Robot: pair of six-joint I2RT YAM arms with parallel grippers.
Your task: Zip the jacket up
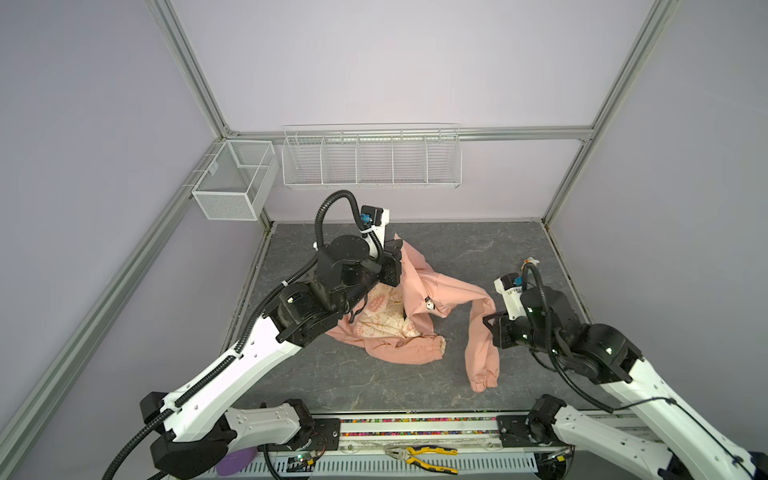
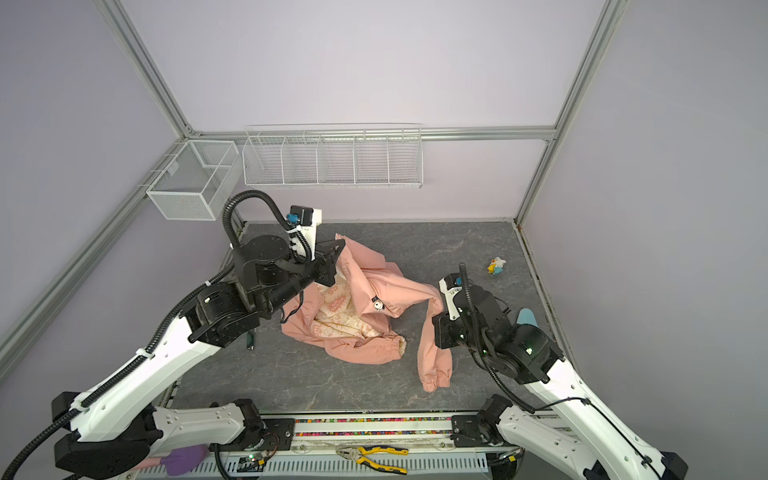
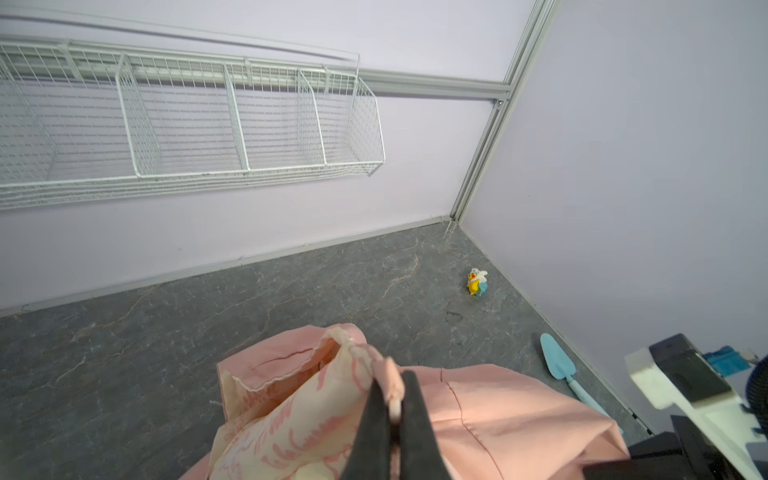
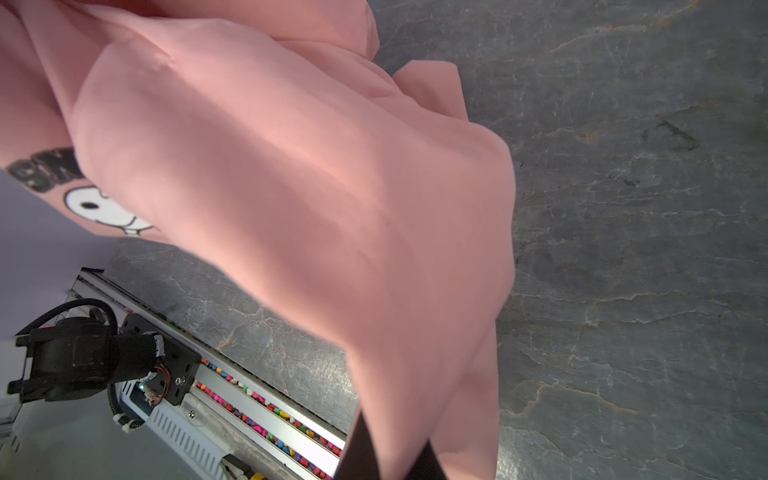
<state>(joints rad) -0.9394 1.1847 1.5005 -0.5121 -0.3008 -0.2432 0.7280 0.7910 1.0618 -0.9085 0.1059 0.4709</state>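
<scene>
Scene: 2 robot arms over a grey stone-look table (image 1: 374,386), w/ a kid-size jacket (image 1: 419,291) between them.
Jacket, place: mid-table in both top views (image 2: 365,282), crumpled. Part lies on the table and part is lifted at two spots.
Jacket, colour: salmon pink outside. The lining (image 1: 382,320) is cream w/ a pink pattern.
Jacket, front: open, so the lining shows in the middle of the heap. The zip can't be made out.
Jacket, patch: small black-and-white cartoon patch (image 1: 430,306) on the pink front panel.
Jacket, print: the right wrist view shows black block letters (image 4: 45,170) and a white cartoon face (image 4: 95,208) on a fold, both partly hidden.
Sleeves: one sleeve (image 1: 482,353) hangs from the right-side grip down toward the front edge, its elastic cuff (image 1: 484,382) on the table. A second gathered cuff (image 1: 434,347) rests at the heap's near side.
Left gripper (image 1: 397,245): closed, pinching a pink edge w/ lining at the far end and holding it off the table. In the left wrist view the fabric is squeezed between its dark fingers (image 3: 376,415).
Right gripper (image 1: 490,322): closed on the pink sleeve cloth near the shoulder. In the right wrist view (image 4: 392,453) the cloth drapes away from the jaws.
Others: duck toy (image 2: 496,266) near the far right corner, well apart from the jacket. Pliers (image 1: 422,455) lie off the table's front.
</scene>
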